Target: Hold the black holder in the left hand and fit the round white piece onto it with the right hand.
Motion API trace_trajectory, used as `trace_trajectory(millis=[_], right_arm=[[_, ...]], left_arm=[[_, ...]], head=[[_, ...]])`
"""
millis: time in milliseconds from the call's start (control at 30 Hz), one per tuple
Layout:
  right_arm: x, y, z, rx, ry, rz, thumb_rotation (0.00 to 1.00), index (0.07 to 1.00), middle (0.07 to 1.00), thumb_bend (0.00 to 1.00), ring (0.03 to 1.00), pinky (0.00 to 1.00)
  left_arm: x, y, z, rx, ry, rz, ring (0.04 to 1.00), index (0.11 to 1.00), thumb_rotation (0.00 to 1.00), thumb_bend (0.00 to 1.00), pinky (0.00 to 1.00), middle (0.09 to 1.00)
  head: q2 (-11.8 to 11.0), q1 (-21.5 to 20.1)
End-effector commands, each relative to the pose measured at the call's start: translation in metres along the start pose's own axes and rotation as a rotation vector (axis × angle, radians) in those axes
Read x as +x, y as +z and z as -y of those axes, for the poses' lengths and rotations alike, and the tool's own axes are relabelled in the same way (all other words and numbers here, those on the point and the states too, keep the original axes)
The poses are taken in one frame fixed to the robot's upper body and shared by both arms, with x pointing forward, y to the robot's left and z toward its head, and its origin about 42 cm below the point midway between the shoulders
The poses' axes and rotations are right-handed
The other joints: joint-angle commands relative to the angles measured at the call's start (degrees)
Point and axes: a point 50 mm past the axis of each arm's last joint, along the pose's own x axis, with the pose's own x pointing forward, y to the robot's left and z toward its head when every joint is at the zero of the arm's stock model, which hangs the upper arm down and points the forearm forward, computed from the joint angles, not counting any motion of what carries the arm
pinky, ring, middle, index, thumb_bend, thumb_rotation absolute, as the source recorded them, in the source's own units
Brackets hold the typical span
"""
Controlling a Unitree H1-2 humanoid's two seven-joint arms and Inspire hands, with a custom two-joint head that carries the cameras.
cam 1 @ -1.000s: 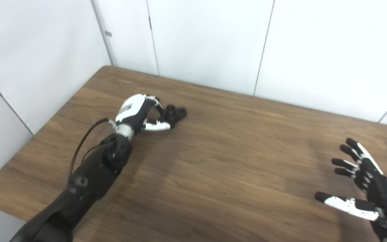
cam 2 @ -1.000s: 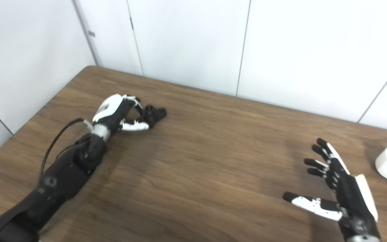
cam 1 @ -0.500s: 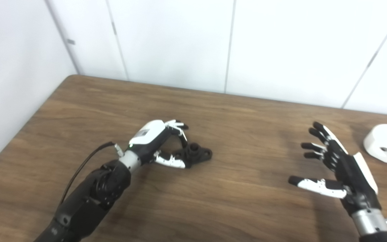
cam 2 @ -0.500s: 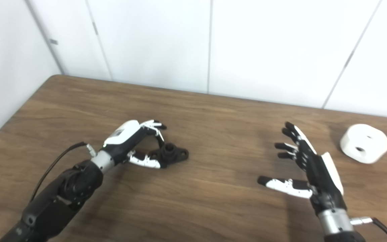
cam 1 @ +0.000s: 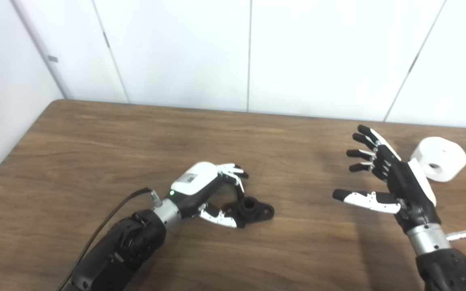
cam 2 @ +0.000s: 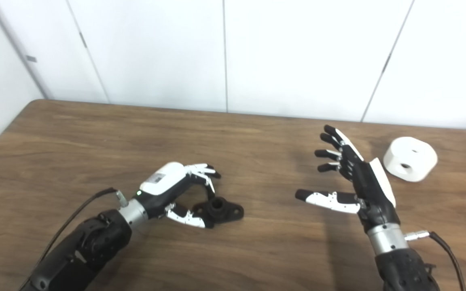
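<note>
On the worktop [cam 1: 95,133], the left robot hand [cam 1: 206,190] pinches the black holder [cam 1: 253,209] loosely; it may slip. The right robot hand [cam 1: 386,184], spread and empty, could knock the round white piece [cam 1: 439,158] just beside it.

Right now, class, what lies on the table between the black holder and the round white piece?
Only the right robot hand, open above bare wood; nothing else lies between the black holder and the round white piece. Both eye views show this.
</note>
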Motion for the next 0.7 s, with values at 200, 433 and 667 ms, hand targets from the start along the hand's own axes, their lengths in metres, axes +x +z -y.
trace_trajectory(millis=[200,433,667], right_arm=[[0.005,0.018,0.008,-0.024,-0.033,0.086,0.24,0.909,0.888,0.79,0.765,0.63],[0.001,0.021,0.018,-0.050,-0.063,0.096,0.24,0.903,0.885,0.79,0.776,0.63],[0.004,0.030,0.034,-0.103,-0.089,0.110,0.28,0.910,0.905,0.79,0.801,0.67]], left_arm=[[0.004,0.001,0.027,0.070,-0.157,0.045,0.905,0.481,0.06,0.52,0.87,0.828],[0.003,-0.004,0.023,0.149,-0.194,0.017,0.896,0.482,0.06,0.52,0.84,0.830],[-0.002,-0.015,0.017,0.183,-0.203,-0.031,0.902,0.482,0.05,0.52,0.86,0.828]], head=[[0.05,-2.31],[-0.14,-6.61],[-1.64,-12.44]])
